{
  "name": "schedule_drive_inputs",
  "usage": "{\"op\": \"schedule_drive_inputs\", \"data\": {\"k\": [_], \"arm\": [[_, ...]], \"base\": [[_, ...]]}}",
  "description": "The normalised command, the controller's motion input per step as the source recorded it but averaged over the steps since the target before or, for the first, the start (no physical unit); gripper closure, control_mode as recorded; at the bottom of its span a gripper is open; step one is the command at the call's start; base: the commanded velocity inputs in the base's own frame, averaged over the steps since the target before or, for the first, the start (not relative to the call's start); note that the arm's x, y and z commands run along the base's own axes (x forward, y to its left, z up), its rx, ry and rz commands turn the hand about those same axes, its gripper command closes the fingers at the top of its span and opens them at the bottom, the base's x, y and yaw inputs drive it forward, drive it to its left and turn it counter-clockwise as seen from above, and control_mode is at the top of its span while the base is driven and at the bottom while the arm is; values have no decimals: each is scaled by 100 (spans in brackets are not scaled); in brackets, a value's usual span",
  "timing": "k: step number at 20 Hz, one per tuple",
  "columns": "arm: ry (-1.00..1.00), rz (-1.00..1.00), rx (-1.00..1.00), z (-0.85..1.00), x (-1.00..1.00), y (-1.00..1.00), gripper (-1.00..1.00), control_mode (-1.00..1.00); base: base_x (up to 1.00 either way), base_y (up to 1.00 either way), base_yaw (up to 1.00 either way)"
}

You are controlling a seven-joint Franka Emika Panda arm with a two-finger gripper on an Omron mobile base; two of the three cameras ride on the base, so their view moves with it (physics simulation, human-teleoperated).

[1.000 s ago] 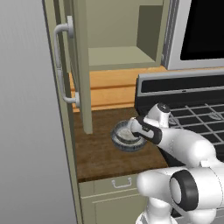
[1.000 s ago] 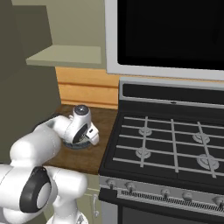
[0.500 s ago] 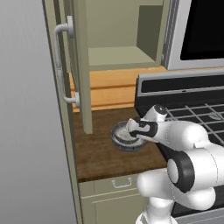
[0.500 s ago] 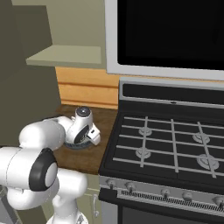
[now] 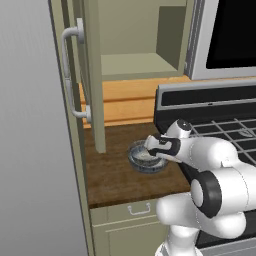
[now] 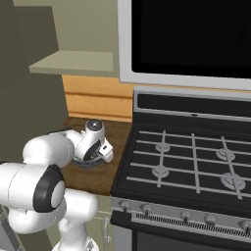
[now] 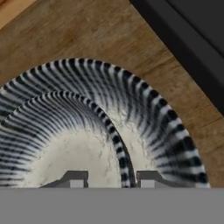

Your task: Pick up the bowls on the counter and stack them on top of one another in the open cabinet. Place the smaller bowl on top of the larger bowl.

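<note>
Both bowls sit on the dark wood counter (image 5: 112, 172), the smaller bowl (image 7: 65, 144) nested inside the larger bowl (image 7: 153, 118), beside the stove. In the base views they read as one blue-grey ribbed stack (image 5: 145, 159) (image 6: 84, 162). My gripper (image 7: 112, 180) (image 5: 151, 148) (image 6: 96, 156) hangs low over the stack, pointing down into it. It is open, and its fingertips (image 7: 76, 179) straddle the smaller bowl's dark right rim without closing on it. The open cabinet (image 5: 135, 65) stands above and behind, with a bare shelf (image 6: 73, 61).
The cabinet door (image 5: 92, 80) with its curved grey handle juts out over the counter's left part. A black gas stove (image 6: 196, 157) borders the bowls on the right, and a microwave (image 6: 186, 34) hangs above it. An orange wooden panel (image 5: 130, 102) backs the counter.
The arm's elbow has risen while the hand stays over the bowls. The bowls have shifted slightly.
</note>
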Motion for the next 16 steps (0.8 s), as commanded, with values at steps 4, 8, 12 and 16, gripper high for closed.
{"op": "schedule_drive_inputs", "data": {"k": [4, 8, 12, 16], "arm": [[-4, 0, 0, 21, -2, -11, -100, -100], [-3, -3, 4, 62, -25, -47, -100, -100], [1, -6, 6, 24, -16, -34, -100, -100], [6, -5, 13, -22, 1, -11, -100, -100]], "base": [[0, 0, 0], [0, 0, 0], [0, 0, 0], [0, 0, 0]]}}
